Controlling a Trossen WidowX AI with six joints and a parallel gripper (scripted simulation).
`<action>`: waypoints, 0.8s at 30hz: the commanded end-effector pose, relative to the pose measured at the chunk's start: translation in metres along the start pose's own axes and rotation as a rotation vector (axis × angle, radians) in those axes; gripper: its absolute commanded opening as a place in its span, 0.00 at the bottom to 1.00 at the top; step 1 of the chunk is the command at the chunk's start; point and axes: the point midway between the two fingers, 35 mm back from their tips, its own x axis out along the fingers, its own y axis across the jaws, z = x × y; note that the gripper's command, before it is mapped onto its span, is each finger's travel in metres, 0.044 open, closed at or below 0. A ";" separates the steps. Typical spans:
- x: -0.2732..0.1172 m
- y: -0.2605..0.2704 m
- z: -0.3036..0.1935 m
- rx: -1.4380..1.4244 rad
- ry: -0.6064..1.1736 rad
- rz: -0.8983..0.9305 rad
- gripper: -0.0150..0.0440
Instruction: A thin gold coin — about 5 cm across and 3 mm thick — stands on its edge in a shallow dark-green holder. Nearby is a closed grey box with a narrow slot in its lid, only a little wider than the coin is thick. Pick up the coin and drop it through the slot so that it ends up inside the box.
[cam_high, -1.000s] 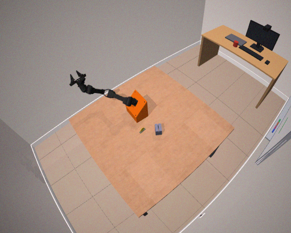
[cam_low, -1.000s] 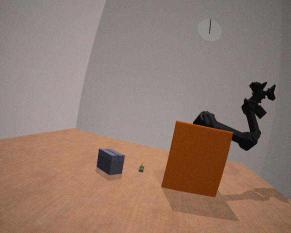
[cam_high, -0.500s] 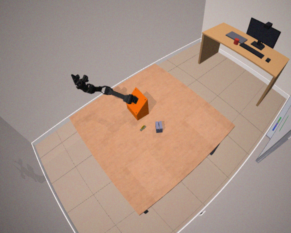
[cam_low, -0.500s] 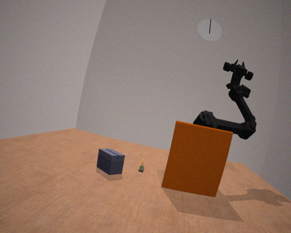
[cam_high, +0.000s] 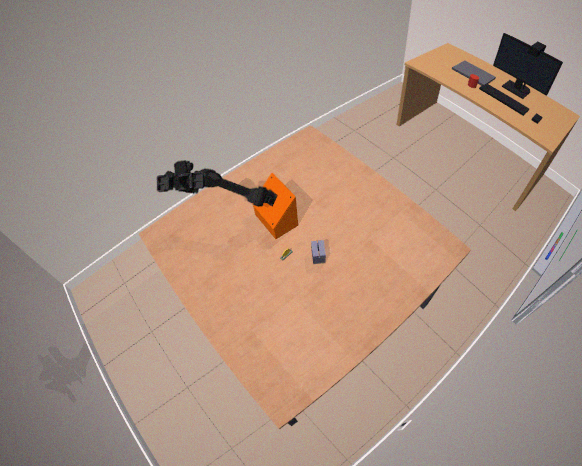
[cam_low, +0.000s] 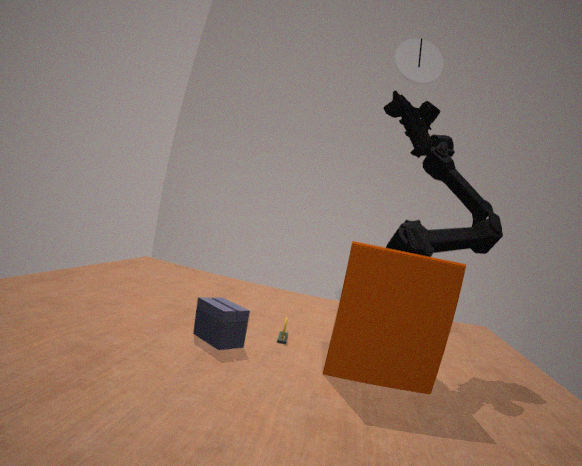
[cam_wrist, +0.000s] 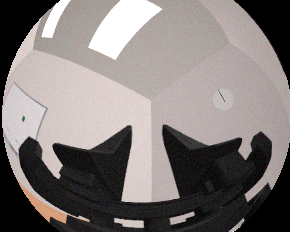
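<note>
The arm (cam_low: 452, 182) rises from the top of the orange pedestal (cam_low: 395, 320), folds at the elbow and reaches up and back toward the wall, away from the table's working area. The gripper (cam_high: 163, 181) is held high, beyond the table's far-left edge, pointing at the room's upper corner. The wrist view shows both fingers with only wall visible in the gap; the jaws are partly apart and grip nothing.

The coin (cam_low: 285, 325) stands upright on edge in its green holder (cam_low: 282, 339) on the table (cam_low: 125, 400), near the pedestal's front corner. The grey box (cam_low: 221, 322) sits just beside it, apart, slot (cam_low: 225, 303) facing up.

The arm's base is hidden behind the pedestal in the exterior view. The coin appears only as a thin sliver; its face cannot be made out.
</note>
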 end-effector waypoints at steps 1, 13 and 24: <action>0.012 0.061 -0.046 0.243 0.180 0.134 0.53; -0.023 0.223 -0.158 0.831 0.817 0.298 0.53; -0.131 0.338 -0.226 1.129 1.519 0.146 0.53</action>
